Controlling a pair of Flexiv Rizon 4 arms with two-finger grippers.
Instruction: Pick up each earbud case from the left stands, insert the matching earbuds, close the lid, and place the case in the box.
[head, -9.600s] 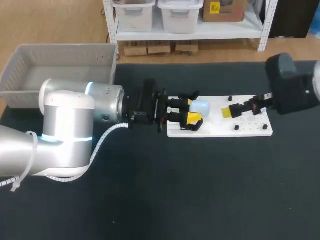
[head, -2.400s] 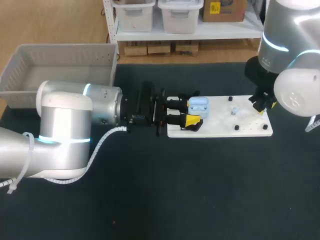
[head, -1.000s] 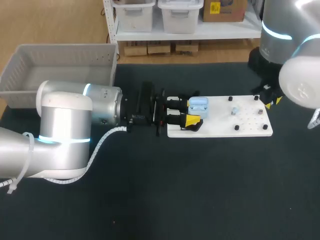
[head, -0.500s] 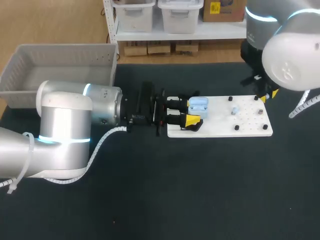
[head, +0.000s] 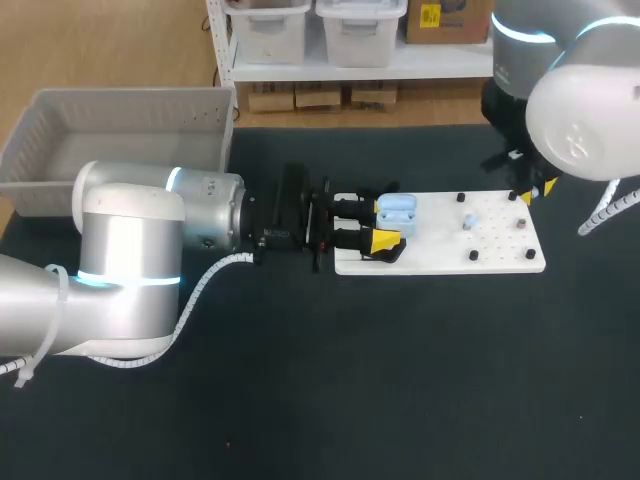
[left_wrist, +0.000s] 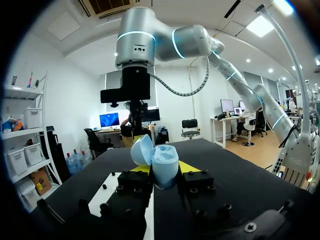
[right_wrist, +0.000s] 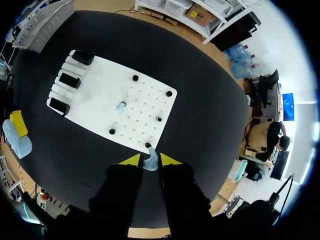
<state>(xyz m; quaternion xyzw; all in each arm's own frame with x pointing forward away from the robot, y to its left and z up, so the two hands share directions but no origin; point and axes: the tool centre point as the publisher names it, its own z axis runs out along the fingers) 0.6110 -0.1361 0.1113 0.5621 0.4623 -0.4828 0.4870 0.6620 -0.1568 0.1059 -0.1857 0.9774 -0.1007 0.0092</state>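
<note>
Two grips: L fingers (left_wrist: 190, 167) clamp open-lid case (left_wrist: 163, 165); R fingers (right_wrist: 170, 160) pinch earbud (right_wrist: 151, 161), half hidden between tips.

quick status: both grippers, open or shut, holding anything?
Left gripper: shut on the open earbud case.
Right gripper: shut on an earbud.

Pale blue earbud case (left_wrist: 162, 162), left gripper (left_wrist: 164, 169) black with yellow tips, right gripper (right_wrist: 150, 160) alike, pale blue earbud (right_wrist: 151, 163), white board (head: 500, 248) with black pegs (head: 472, 256), black table (head: 350, 380), pale grey basket (head: 120, 97), silver left arm (head: 120, 270) with a glowing cyan ring, right arm (head: 580, 90) the same
</note>
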